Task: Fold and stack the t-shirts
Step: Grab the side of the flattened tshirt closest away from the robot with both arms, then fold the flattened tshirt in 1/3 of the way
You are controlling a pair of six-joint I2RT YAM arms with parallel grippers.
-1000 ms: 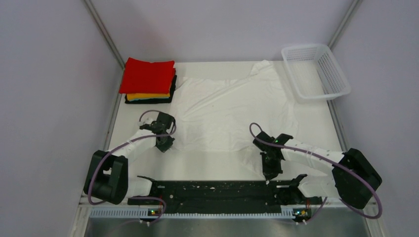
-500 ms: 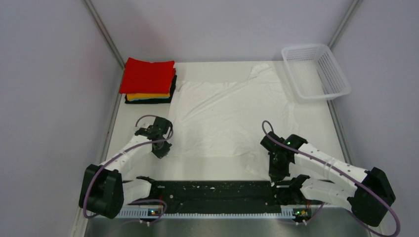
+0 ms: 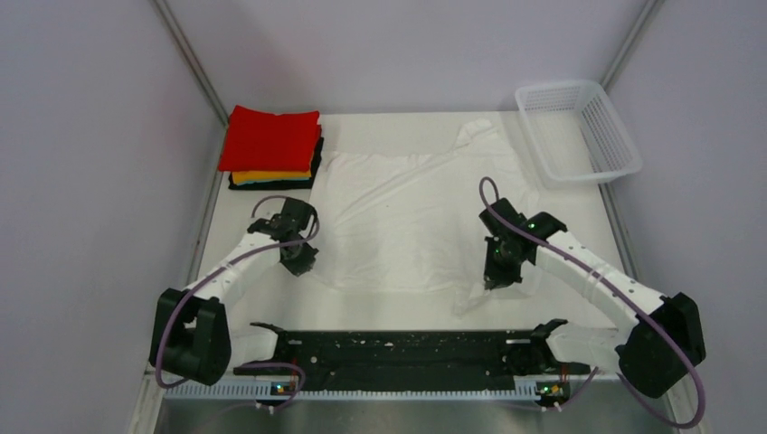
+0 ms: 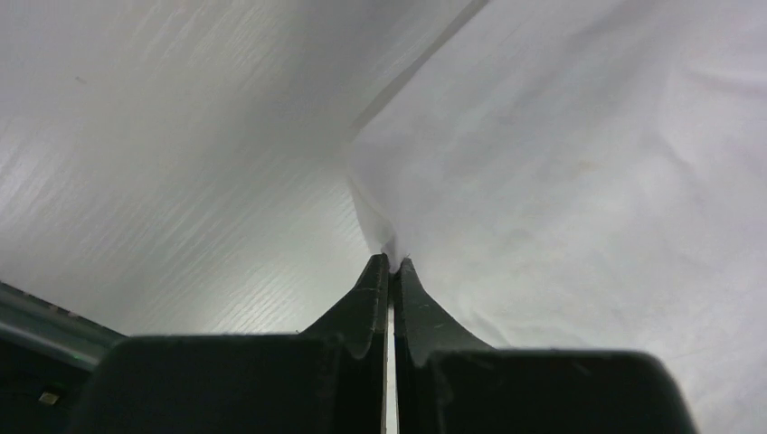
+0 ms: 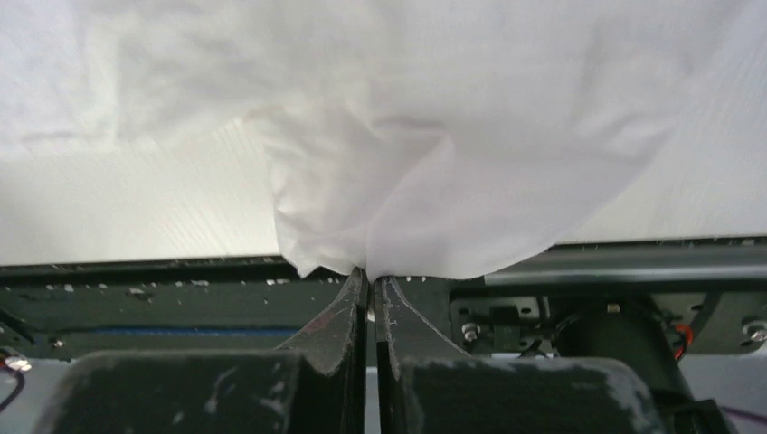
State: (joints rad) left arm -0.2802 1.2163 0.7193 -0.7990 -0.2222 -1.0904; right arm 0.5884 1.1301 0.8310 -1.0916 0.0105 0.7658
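We have the white t-shirt (image 3: 407, 208) spread on the desk (image 3: 579, 235). Its far hem corner lies just beside the stack (image 3: 271, 155) of folded shirts, which has the red t-shirt (image 3: 271, 136) on top. From there the white cloth runs away from the stack, toward the robot's right and toward the arms.

Our left fingers (image 4: 390, 271) are pressed together on the hem corner nearest the stack's front side, with a thin peak of cloth rising from the pinch. Our right fingers (image 5: 366, 282) are clamped on the near sleeve, well apart from the stack, where a pouch of bunched cloth gathers at the pinch.

We judge this shirt thin, light and limp. It will likely sag between the two grips, wrinkle readily and drag on the desk, and it will hold no shape of its own. The near hem corner and the near sleeve are the right places to take it, both at once and level. The near side should stay taut while it goes over toward the far side, level with the stack.
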